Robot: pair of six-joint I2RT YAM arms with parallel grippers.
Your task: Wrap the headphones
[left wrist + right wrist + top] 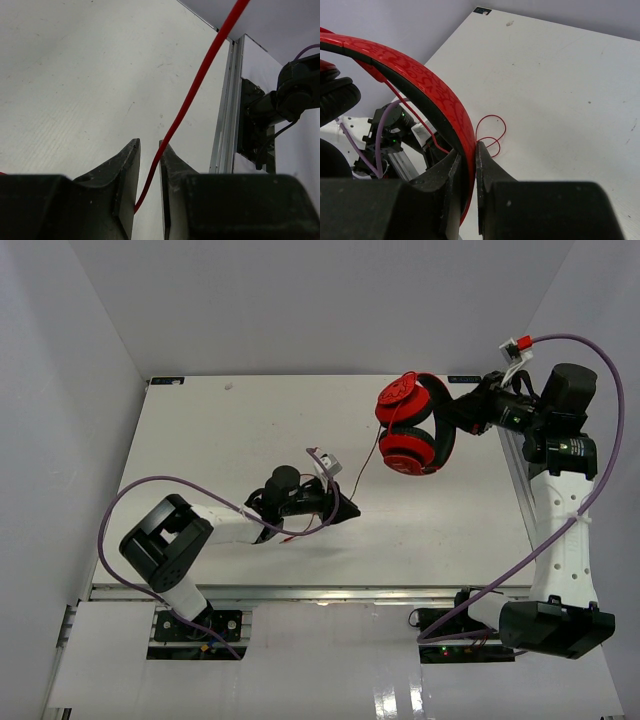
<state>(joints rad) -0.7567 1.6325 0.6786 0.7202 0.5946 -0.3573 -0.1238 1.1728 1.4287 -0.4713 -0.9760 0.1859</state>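
Observation:
The red headphones [408, 445] with black padding hang in the air over the table's far right. My right gripper [462, 416] is shut on their band [420, 75], which sits between the jaws of the gripper [467, 152]. The thin red cord [368, 468] runs down from the ear cups to my left gripper [350, 510] at mid-table. In the left wrist view the cord [200, 80] passes through the gripper [149, 145], whose jaws stand narrowly apart, wider than the cord. A loose loop of cord [492, 131] lies on the table. The plug is visible at the cord's loose end, near my left gripper.
The white table [230, 430] has a metal rail [515, 480] along its right edge, beside the right arm's base. Grey walls close in left, right and behind. Thick purple cables [130, 495] loop off both arms.

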